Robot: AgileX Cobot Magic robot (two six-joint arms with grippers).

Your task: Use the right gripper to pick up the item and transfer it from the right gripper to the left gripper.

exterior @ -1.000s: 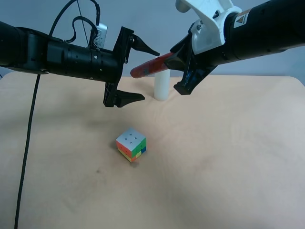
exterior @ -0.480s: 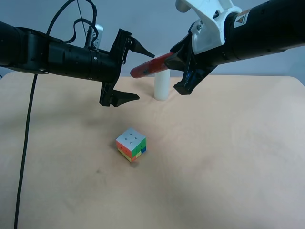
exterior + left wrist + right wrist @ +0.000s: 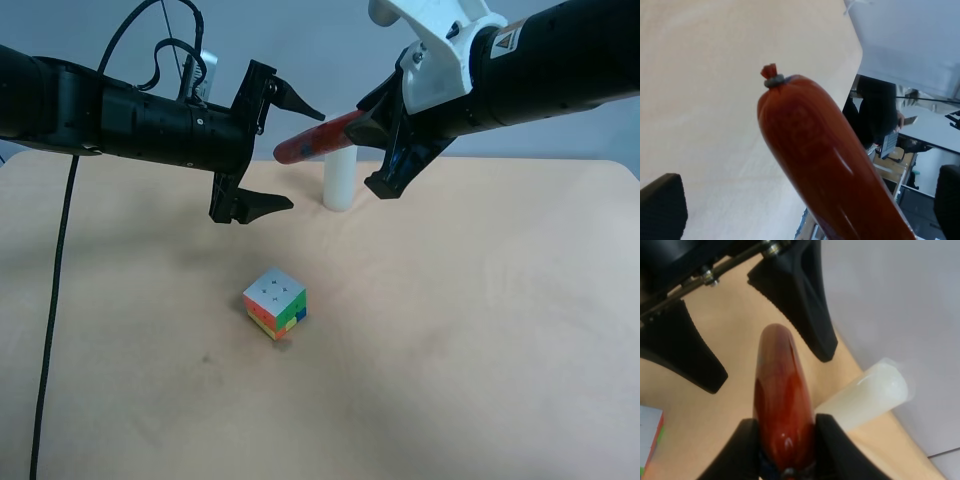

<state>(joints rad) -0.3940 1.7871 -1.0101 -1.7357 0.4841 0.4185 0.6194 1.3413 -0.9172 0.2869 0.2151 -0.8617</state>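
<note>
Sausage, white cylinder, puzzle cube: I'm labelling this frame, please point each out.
sausage [image 3: 315, 138], exterior high view, exposed red middle.
white cylinder [image 3: 339, 185], exterior high view, side wall.
puzzle cube [image 3: 275, 290], exterior high view, white top face.

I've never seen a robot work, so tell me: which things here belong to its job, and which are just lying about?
In the job: red-orange sausage tube; right gripper, shut on it; left gripper, open at its free end.
Lying about: multicoloured puzzle cube; white cylinder.

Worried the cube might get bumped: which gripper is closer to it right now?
Left. The left gripper hangs open almost above the puzzle cube; the right gripper, shut on the item, is farther off to the side.
</note>
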